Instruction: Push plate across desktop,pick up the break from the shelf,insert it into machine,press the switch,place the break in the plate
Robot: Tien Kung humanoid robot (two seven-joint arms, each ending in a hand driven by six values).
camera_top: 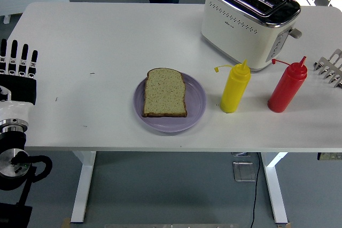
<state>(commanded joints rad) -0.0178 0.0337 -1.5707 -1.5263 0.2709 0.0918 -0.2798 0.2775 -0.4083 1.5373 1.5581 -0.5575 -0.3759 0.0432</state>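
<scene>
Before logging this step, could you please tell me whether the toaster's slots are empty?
Empty: the toaster shows open slots, and the bread lies on the plate.

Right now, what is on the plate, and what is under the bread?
One slice of bread lies flat on the purple plate, toward its left side. The plate surface beneath the slice is covered, so anything there cannot be seen.

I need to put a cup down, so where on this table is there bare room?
Widest free patch: the table between the left hand and the purple plate, running to the far edge. Crowded on the right: toaster, yellow bottle, red bottle and rack stand close together.
</scene>
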